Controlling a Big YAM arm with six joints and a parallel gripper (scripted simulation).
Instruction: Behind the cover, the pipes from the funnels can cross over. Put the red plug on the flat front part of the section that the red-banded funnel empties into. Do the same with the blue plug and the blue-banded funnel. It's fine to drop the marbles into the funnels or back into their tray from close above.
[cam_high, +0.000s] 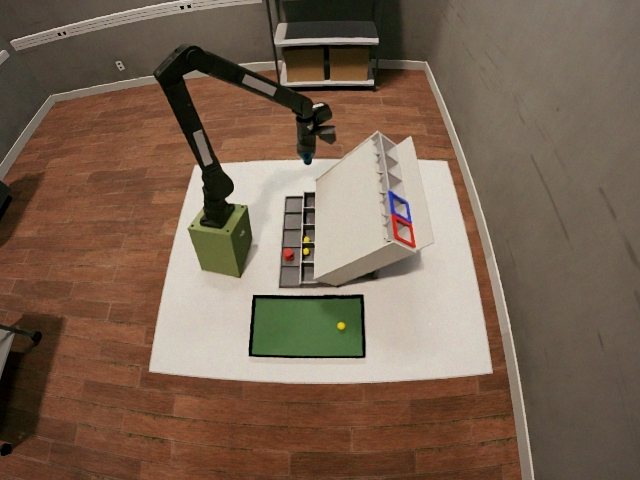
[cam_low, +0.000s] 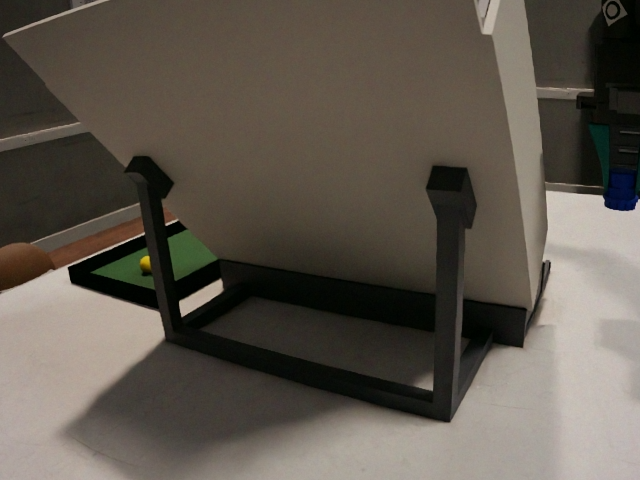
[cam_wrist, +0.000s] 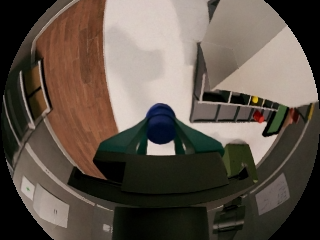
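A floor of reddish-brown wood planks (cam_high: 103, 155) is seen across most of the top view, with a large white mat (cam_high: 206, 356) laid over its middle. Grey walls (cam_high: 542, 103) are seen at the top and right of the frame, edged by a white baseboard (cam_high: 504, 310). A shelf unit (cam_high: 326, 41) with a white board is set against the back wall at upper centre, and two brown boxes (cam_high: 305, 63) are kept in it. A white rail (cam_high: 129, 16) is fixed along the wall at upper left, with a small wall outlet (cam_high: 119, 65) below it.
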